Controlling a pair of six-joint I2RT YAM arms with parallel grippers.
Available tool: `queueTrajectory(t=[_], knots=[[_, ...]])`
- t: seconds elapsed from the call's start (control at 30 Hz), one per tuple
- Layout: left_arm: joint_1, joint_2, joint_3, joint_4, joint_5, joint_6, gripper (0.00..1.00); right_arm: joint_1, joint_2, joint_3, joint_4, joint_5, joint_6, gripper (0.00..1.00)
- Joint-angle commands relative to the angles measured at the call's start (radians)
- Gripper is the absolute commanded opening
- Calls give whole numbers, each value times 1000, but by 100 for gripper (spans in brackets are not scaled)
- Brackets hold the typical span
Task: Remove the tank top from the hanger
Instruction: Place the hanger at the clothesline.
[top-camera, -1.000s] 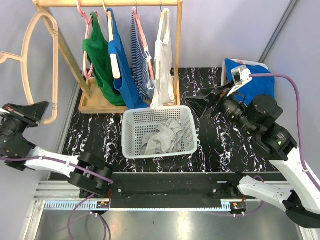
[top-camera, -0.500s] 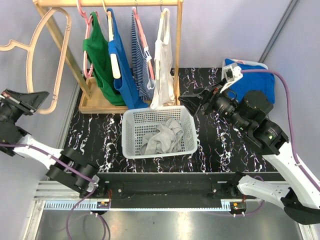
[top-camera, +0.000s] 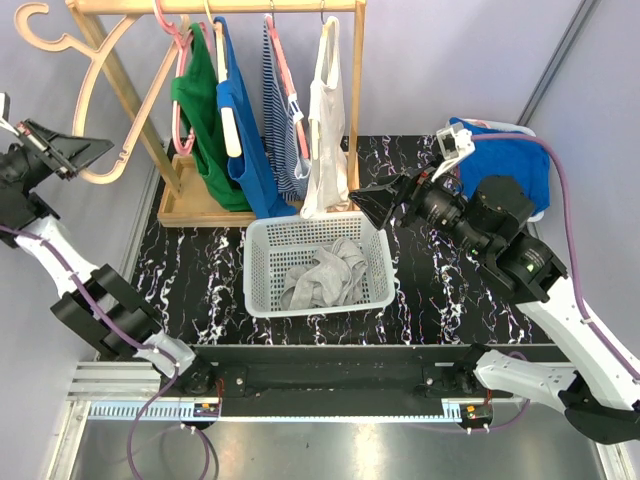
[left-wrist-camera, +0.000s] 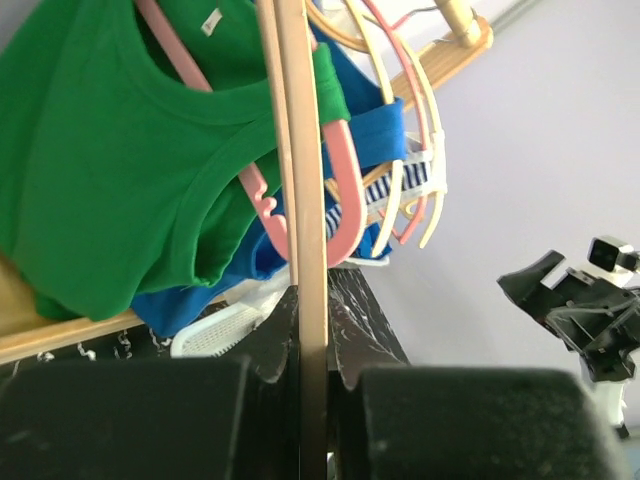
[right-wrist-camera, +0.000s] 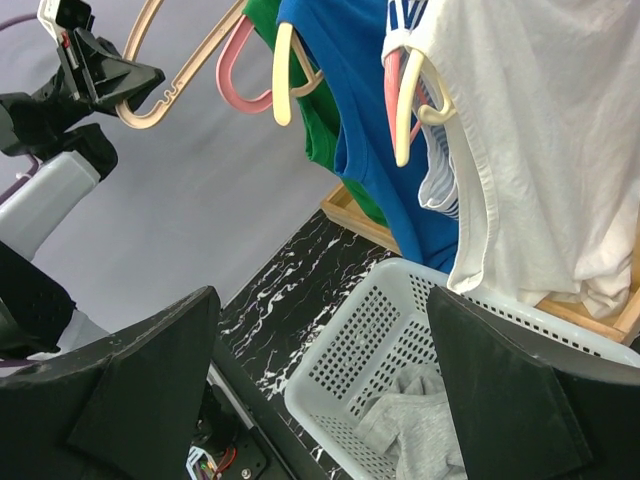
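Black marble table (top-camera: 440, 290), bare wooden hanger (left-wrist-camera: 303, 200) raised off its far-left corner.
Left claw (left-wrist-camera: 312, 340) is pinched narrow on the hanger's bar, beside the wooden rack (top-camera: 215, 6) of hanging tops. A grey garment (top-camera: 325, 275) lies crumpled in the white basket (top-camera: 315, 222) at the table's middle. Right claw (top-camera: 388, 203) gapes wide and holds nothing, just off the basket's far-right corner.
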Motion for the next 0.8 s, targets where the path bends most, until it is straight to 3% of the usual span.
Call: queueTrajectory(t=[0.0,0.1,0.17,0.2,0.23,0.27,0.3,0.4,0.6,0.77], knots=[[-42,0,74,373,32,-128,0,-5,15,14,46,-8,2,95],[-13,-61,-36,382,-129,-34,0,-5,31,29,48,-17,4,95],[-13,-141,-157,14,-185,382,0,-5,41,35,45,-22,4,95],[-15,-271,-173,-624,-290,636,0,-5,44,38,43,-19,-4,95],[-60,-336,-134,-1075,-409,1340,0,-7,48,40,39,-16,-4,95],[-144,-383,-36,-1355,-573,1593,0,-5,58,46,36,-14,-5,95],[-223,-440,-46,-1443,-766,1704,0,-5,62,47,31,-12,-7,95],[-282,-441,-55,-1439,-815,1674,0,-5,71,41,28,-2,-8,95],[-331,-361,66,-1625,-929,1800,0,-5,67,26,37,3,-2,95],[-381,-191,358,-1926,-1071,1961,0,-5,67,38,37,-6,-2,96]])
